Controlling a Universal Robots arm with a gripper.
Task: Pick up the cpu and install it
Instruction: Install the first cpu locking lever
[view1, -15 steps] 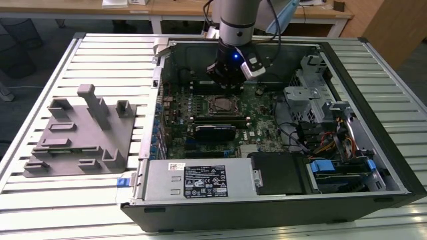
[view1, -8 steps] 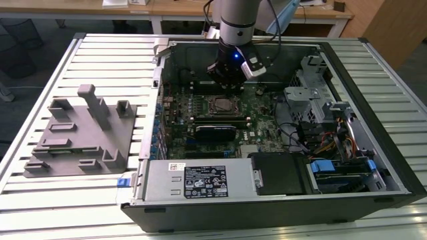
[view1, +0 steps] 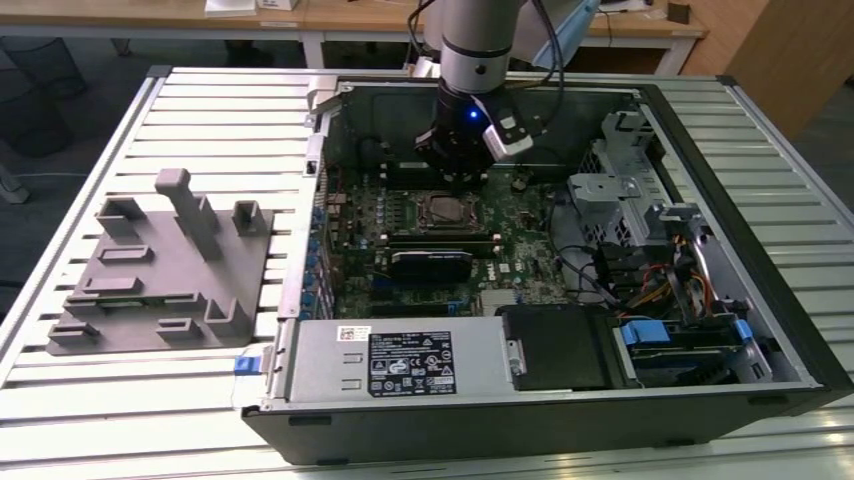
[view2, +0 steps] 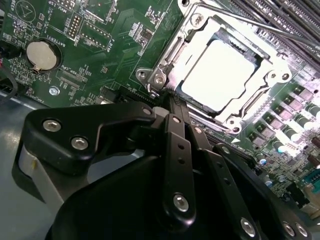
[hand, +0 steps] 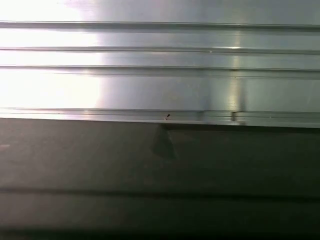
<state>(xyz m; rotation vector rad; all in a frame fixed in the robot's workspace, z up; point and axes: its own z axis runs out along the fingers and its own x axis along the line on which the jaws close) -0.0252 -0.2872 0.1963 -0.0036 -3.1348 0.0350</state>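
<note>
The cpu (view2: 218, 75) already sits flat inside the socket frame (view2: 165, 55) on the green board (view2: 120, 30), so the picking up looks done; the placing looks done too, as far as I can judge. In the second wrist view the metal lever (view2: 235, 20) stands lifted off the frame, so I think the locking down is still left.

The arm reaches down into the open computer case (view1: 747, 250), and the hand (view1: 451, 172) hangs just above the far side of the socket (view1: 443, 209) in the exterior view. In the second wrist view the hand's black fingers (view2: 172, 107) come to a point right beside the corner of the frame; they look pressed together with nothing between them, and they are not holding the chip.

Counting now: one cpu; one socket frame; one lever that I can make out; one arm with one hand; one computer case lying open on the slatted table (view1: 200, 90); one grey tray (view1: 160, 270) with upright blocks, on the exterior view's left, well apart from the socket; one round silver battery (view2: 41, 55) on the board.
</note>
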